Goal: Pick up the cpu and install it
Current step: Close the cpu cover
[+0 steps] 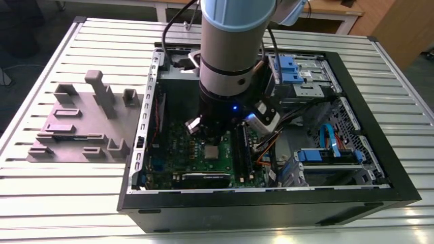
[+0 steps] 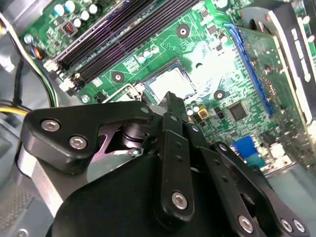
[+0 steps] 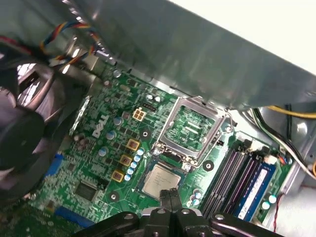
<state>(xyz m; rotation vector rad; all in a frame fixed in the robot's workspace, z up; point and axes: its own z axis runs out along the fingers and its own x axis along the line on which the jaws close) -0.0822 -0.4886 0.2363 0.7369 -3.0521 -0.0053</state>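
The cpu [image 1: 211, 151] is a small silvery square lying flat in its socket on the green motherboard [image 1: 193, 163] inside the open computer case. It appears in both wrist views [image 3: 160, 180] [image 2: 170, 84]. The hinged silver socket frame [image 3: 191, 129] stands swung open beside it. My gripper [image 3: 170, 196] hangs just above the cpu's edge, and its black fingers [image 2: 173, 106] are pressed together with nothing between them. In the exterior view the arm's wrist [image 1: 224, 109] covers the gripper.
Memory sticks [image 3: 242, 173] run along one side of the socket, and a black fan [image 3: 19, 133] sits on the other. The grey case wall [image 3: 197, 49] rises close by. Drive bays with blue clips [image 1: 291, 71] and cables fill the exterior view's right. A grey fixture tray [image 1: 81, 122] lies at its left.
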